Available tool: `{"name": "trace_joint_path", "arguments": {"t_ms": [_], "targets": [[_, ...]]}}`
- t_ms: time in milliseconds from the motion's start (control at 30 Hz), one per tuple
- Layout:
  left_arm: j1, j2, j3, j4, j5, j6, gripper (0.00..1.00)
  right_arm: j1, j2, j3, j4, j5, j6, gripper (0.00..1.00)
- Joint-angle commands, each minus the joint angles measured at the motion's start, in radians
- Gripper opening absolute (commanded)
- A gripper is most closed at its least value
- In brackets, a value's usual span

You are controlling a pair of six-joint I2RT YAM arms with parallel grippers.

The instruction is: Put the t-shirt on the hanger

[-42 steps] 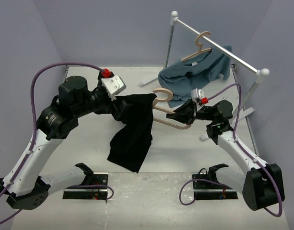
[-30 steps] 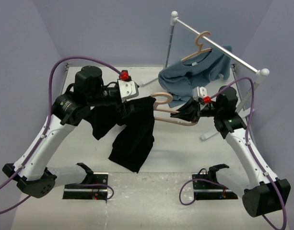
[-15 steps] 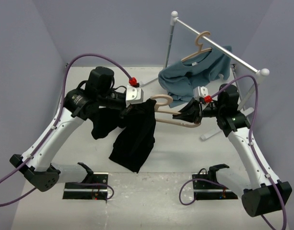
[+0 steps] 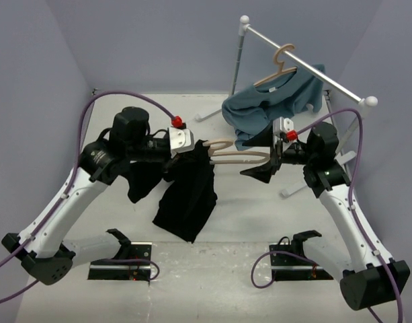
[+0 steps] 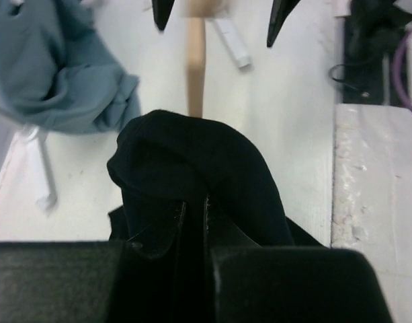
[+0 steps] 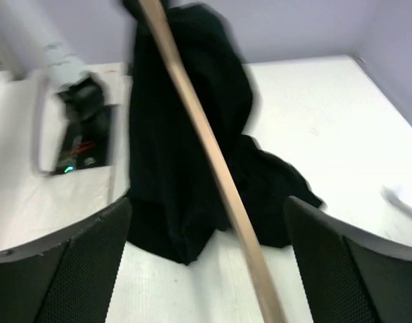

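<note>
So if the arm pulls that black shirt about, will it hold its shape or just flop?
Probably floppy: the t-shirt hangs in loose folds below the left gripper, which pinches just one bunch. Likely light, since that small pinch holds it up. It may snag where it bunches over the hanger.

Lavender walls enclose a white table; a white clothes rail stands back right.

Shirt: black, crumpled, hanging limp.
Hanger: pale wood, roughly level, one arm meeting the shirt's folds.
</note>
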Motion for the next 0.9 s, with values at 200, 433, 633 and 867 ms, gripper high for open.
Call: {"name": "trace_joint_path", "arguments": {"t_ms": [200,433,633,867], "targets": [[0.004,-0.342,-0.212,0.205,-0.299,-0.340,0.00,-0.020,-0.231,-0.157,-0.029,0.816,0.853,0.99],[0.003,-0.483,-0.408,0.288,-0.255,-0.554,0.00,0.289,-0.081,-0.482,0.734,0.745,1.180,0.89],[0.005,-0.549,-0.524,0.550,-0.166,-0.734,0.00,0.440,0.256,-0.435,1.021,0.843,1.256,0.88],[0.004,-0.579,-0.606,0.716,-0.132,-0.859,0.00,0.526,0.556,-0.402,1.327,0.839,1.325,0.84]]}}
